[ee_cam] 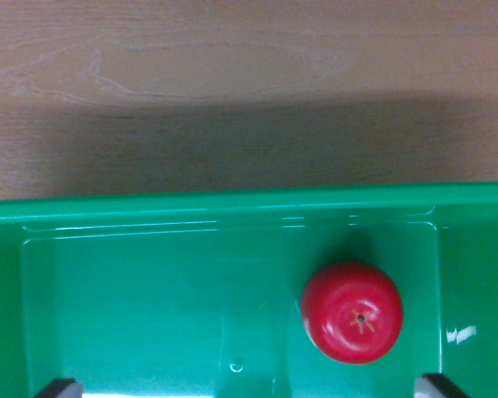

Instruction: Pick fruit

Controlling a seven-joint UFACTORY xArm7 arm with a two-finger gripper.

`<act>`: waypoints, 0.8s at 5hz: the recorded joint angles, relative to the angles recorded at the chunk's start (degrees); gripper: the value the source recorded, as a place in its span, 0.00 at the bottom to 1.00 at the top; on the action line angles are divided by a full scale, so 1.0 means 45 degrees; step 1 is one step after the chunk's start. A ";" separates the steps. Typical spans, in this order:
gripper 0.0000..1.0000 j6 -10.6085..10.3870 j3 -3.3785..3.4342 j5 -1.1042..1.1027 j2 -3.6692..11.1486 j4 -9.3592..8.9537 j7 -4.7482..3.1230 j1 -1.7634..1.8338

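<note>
Pale wood-grain tabletop (232, 75) fills the upper part of the wrist view, with a shadow band along the rim of a green tray (149, 203). Inside the tray sits 1 red fruit (352, 313), stem end up, toward the wrist view's right and near the back wall but not touching it. The gripper (249, 387) shows only 2 dark fingertips (60, 387) at the bottom corners, spread wide. Shifting right to centre the fruit between them before descending looks wise.

No legible text or markings anywhere.
</note>
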 joint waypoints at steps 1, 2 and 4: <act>0.00 0.0000 0.0000 0.0000 0.0000 0.0000 0.0000 0.0000; 0.00 -0.0550 -0.0078 0.0030 0.0300 -0.0372 -0.0082 -0.0097; 0.00 -0.1109 -0.0157 0.0061 0.0606 -0.0750 -0.0165 -0.0196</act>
